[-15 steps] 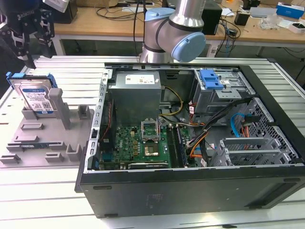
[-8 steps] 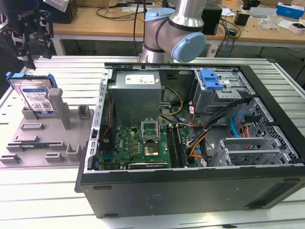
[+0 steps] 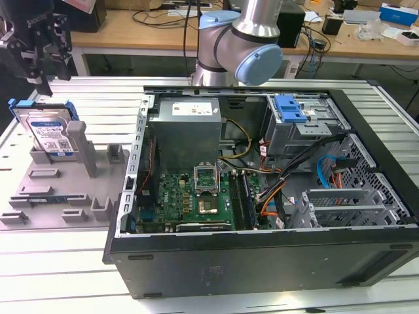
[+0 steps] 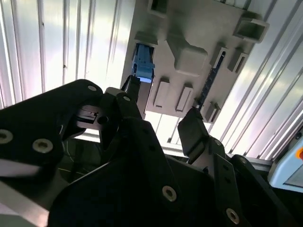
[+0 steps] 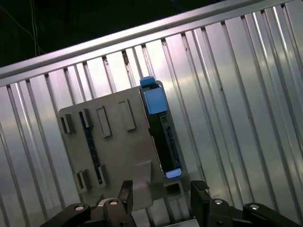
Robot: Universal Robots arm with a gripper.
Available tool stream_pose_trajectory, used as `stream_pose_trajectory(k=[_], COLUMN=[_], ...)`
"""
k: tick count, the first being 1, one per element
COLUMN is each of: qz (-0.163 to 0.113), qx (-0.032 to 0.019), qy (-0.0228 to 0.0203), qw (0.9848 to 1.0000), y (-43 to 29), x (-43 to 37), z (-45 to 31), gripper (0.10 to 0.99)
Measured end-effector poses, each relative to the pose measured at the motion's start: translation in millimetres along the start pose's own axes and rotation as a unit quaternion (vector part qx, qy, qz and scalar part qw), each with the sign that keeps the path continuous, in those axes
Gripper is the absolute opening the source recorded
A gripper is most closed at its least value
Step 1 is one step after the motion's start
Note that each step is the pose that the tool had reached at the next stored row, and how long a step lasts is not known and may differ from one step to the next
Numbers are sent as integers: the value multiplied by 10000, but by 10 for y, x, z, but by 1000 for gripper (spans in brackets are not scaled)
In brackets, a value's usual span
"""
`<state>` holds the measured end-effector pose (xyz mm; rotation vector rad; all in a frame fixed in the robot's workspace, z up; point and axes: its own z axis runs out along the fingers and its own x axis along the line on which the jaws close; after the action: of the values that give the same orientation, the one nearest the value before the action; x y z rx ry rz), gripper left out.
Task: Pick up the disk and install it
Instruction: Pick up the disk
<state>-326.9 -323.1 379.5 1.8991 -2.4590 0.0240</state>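
Observation:
The disk (image 3: pixel 50 133) stands on edge in a slot at the back of the grey holder (image 3: pixel 59 186), on the exterior view's left; its silver face, white-and-blue label and blue frame show. My gripper (image 3: pixel 49 78) hangs just above it, apart from it. In the first wrist view the disk (image 5: pixel 163 137) appears edge-on, and the gripper (image 5: pixel 162 193) is open with nothing between its fingertips. The second wrist view shows the gripper (image 4: pixel 163 106) with its two black fingers spread, and the disk's blue frame end (image 4: pixel 143 64) beyond them.
An open computer case (image 3: pixel 262 255) lies on the slotted aluminium table (image 3: pixel 78 275), on the exterior view's right. Inside are a grey power supply (image 3: pixel 186 127), a green motherboard (image 3: pixel 196 196), cables and a drive bay with a blue latch (image 3: pixel 290 108). The arm's base (image 3: pixel 239 39) rises behind the case.

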Motion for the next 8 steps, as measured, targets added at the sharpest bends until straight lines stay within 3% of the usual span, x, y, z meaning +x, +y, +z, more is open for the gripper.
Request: stream_pose_trajectory(k=[8], qz=[-554], qx=[21], qy=[5], qw=[9985], y=[0], x=[-2], z=[32], gripper=[600])
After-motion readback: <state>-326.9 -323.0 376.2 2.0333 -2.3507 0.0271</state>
